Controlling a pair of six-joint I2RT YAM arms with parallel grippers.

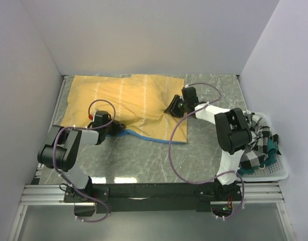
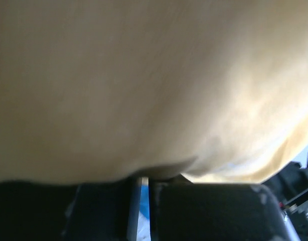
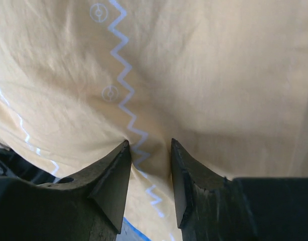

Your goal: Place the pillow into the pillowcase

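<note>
The mustard-yellow pillowcase (image 1: 124, 103) with pale zigzag stripes lies spread on the far half of the table, with a blue hem along its near edge. It bulges at its right part. The pillow is hidden; no cream-white cushion shows. My left gripper (image 1: 114, 129) is at the case's near-left edge. In the left wrist view its jaws (image 2: 144, 183) are almost together, with blue cloth in the slit and yellow fabric (image 2: 144, 75) filling the frame. My right gripper (image 1: 174, 107) presses into the case's right part. Its jaws (image 3: 149, 143) are part open over a puckered fold of the striped fabric (image 3: 204, 75).
A white basket (image 1: 277, 173) stands at the right table edge, holding black-and-white checked cloth (image 1: 257, 145) and other textiles. The grey marbled tabletop (image 1: 144, 155) shows between the case and the arm bases. White walls close in the back and both sides.
</note>
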